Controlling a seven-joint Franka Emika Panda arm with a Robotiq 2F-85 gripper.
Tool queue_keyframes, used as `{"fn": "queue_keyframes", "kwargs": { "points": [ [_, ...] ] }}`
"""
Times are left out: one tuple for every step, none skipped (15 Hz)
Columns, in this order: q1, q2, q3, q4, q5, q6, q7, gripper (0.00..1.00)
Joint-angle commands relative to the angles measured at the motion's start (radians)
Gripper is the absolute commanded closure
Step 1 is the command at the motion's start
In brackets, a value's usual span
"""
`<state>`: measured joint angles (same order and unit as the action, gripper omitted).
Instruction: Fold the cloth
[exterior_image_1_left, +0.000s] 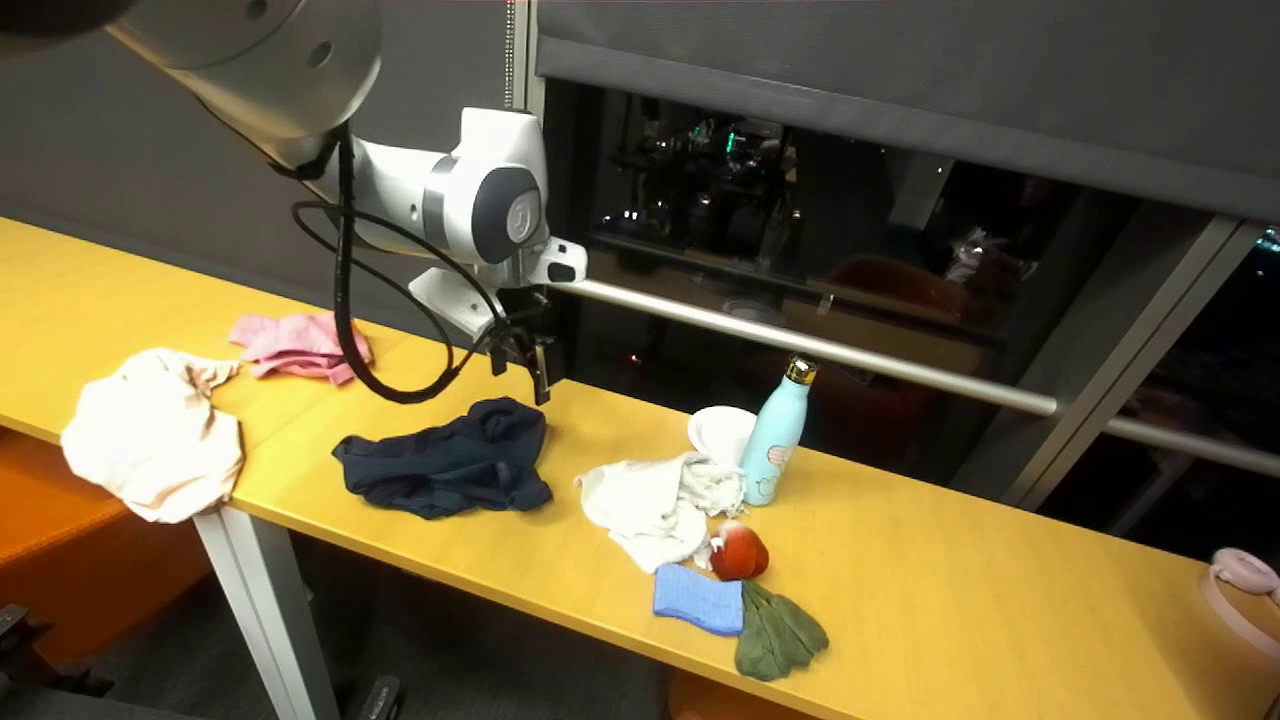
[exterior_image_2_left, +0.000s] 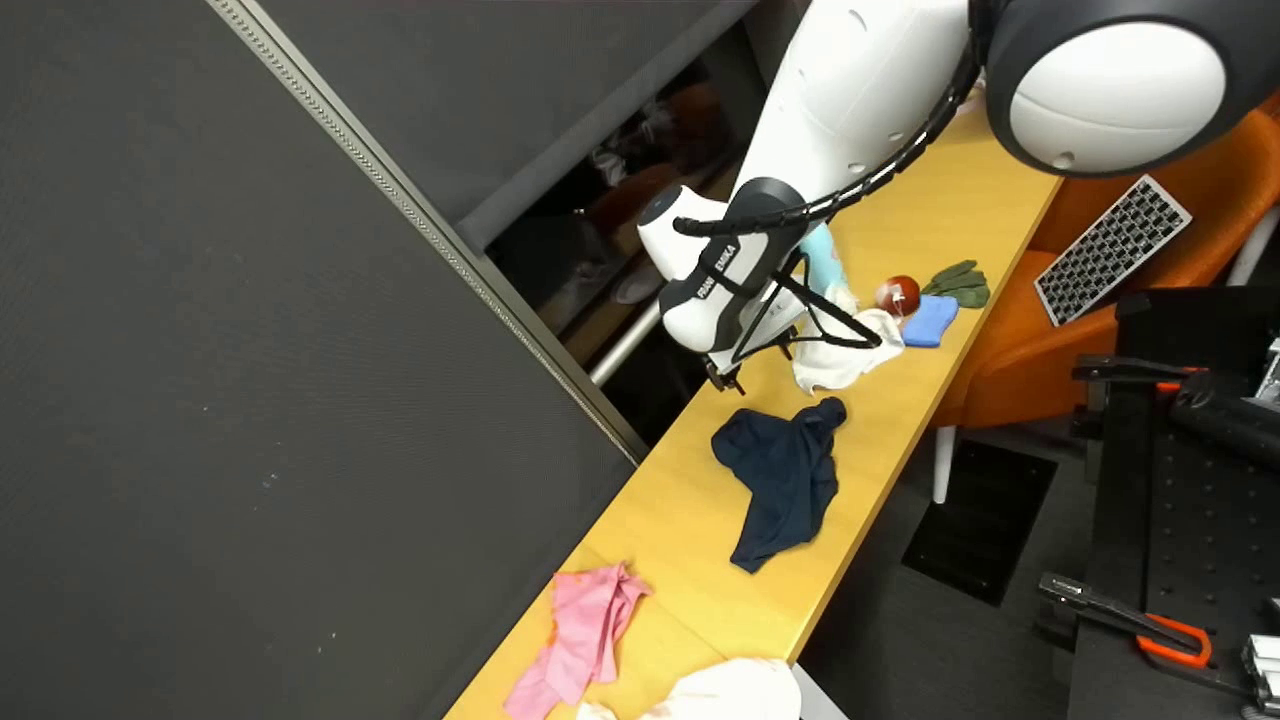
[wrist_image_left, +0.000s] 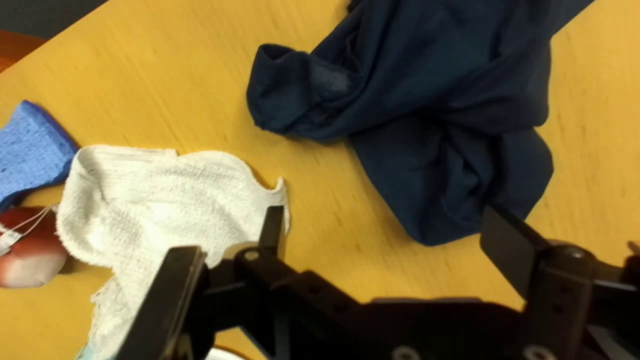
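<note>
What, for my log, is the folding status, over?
Black two-fingered gripper open, empty. Rumpled navy fabric cloth not neatly folded. Crumpled white fabric cloth nearby, likely not blocking.

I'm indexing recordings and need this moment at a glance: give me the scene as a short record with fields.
task object: navy cloth, rumpled, lying on the yellow table
fold status: not neatly folded
gripper: open, above the table, holding nothing
other cloths: white cloth, pink cloth, cream cloth
other items: light-blue bottle, red object, blue sponge-like block, green leaf-shaped piece
</note>
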<state>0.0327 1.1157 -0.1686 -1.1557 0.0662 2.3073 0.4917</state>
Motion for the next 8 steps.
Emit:
{"fn": "queue_keyframes", "kwargs": {
  "points": [
    [-0.001, 0.033, 0.056, -0.06, 0.025, 0.088, -0.017, 0.0],
    [-0.003, 0.052, 0.067, -0.068, 0.029, 0.102, -0.02, 0.0],
    [-0.006, 0.077, 0.076, -0.068, 0.032, 0.114, -0.026, 0.0],
    [-0.012, 0.115, 0.082, -0.047, 0.031, 0.137, -0.038, 0.0],
    [-0.022, 0.164, 0.095, -0.007, 0.036, 0.162, -0.055, 0.0],
    [-0.028, 0.195, 0.102, 0.01, 0.042, 0.184, -0.064, 0.0],
    [-0.035, 0.233, 0.112, 0.035, 0.047, 0.212, -0.084, 0.0],
    [-0.037, 0.257, 0.118, 0.045, 0.05, 0.24, -0.101, 0.0]
  ]
}}
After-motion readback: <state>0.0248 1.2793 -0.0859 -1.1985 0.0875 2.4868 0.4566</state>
